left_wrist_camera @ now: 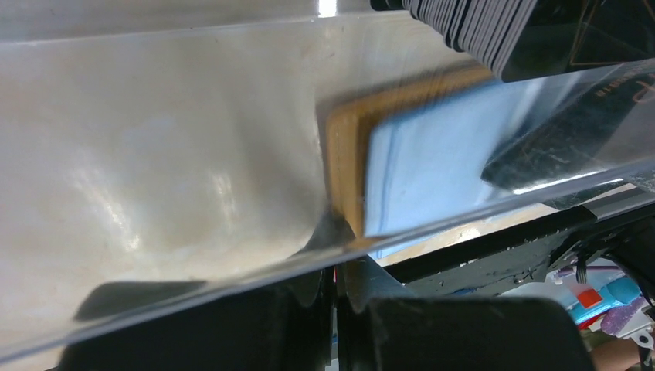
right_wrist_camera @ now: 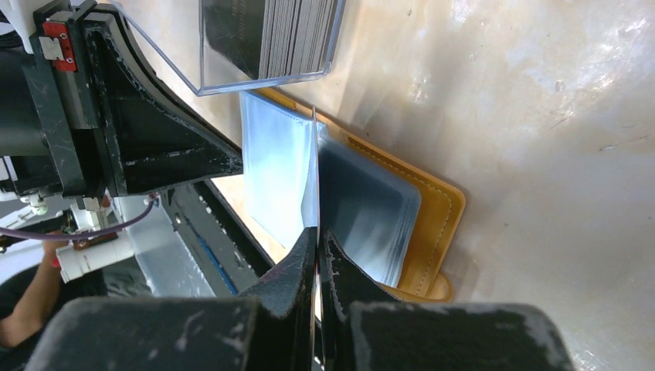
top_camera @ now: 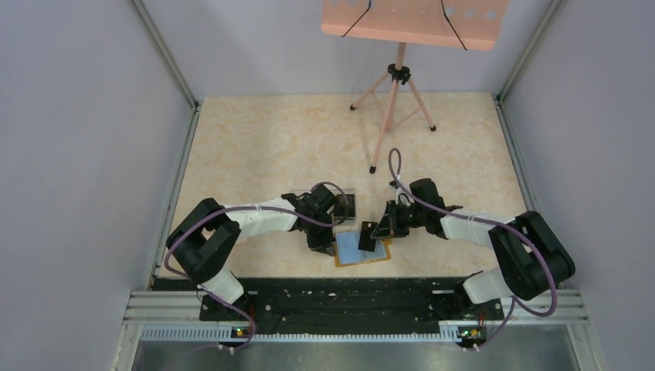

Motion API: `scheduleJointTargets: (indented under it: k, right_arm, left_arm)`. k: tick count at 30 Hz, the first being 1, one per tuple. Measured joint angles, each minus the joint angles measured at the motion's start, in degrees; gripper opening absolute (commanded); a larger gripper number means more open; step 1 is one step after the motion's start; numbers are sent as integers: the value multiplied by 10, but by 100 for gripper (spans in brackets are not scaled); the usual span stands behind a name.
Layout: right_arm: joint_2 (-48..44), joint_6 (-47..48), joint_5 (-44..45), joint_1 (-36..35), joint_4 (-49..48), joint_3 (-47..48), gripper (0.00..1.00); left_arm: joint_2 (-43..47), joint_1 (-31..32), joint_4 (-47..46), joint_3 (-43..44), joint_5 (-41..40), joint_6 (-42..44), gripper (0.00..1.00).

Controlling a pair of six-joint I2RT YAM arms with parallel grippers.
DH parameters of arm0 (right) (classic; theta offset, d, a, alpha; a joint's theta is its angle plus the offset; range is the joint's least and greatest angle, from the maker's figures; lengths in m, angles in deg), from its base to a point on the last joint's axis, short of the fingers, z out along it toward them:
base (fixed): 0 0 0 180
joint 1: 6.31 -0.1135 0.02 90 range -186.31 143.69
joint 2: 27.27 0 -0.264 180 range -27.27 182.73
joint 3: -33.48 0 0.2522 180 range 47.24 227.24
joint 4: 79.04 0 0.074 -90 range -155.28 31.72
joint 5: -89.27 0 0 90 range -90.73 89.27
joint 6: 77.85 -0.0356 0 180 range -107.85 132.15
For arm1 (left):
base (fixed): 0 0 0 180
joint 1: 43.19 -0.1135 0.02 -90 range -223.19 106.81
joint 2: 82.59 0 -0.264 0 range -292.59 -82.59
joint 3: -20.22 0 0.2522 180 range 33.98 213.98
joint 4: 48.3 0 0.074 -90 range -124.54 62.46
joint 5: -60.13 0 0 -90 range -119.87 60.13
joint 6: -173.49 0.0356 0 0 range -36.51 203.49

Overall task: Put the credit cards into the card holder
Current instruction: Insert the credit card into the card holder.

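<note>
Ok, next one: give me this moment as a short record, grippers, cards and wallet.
card holder: orange-tan folding wallet, lying open, blue-grey pockets up
left gripper: shut at the left edge of the card holder
right gripper: shut on one thin dark card, held edge-on above the wallet
other cards: stack of dark cards standing in the box
progress: held card at the pockets; whether it is in one cannot be told

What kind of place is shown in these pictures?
Probably a robot lab test cell: a left arm and right arm bolted to a metal rail, grey walls enclosing a marbled tabletop, and a tripod stand behind.
</note>
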Motion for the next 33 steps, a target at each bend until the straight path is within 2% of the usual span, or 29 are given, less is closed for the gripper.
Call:
scheduleJointTargets:
  k: [6, 17, 24, 33]
  right_arm:
    - [4, 0, -5, 3, -4, 5, 0]
    - [37, -31, -73, 4, -29, -7, 0]
    - [66, -39, -97, 3, -8, -4, 0]
    - [127, -33, -116, -1, 31, 44, 0]
  left_arm:
    - [-5, 1, 3, 5, 1, 0, 1]
    - [-10, 3, 12, 14, 0, 3, 0]
    - [-23, 8, 26, 30, -2, 8, 0]
    - [-37, 11, 50, 52, -9, 22, 0]
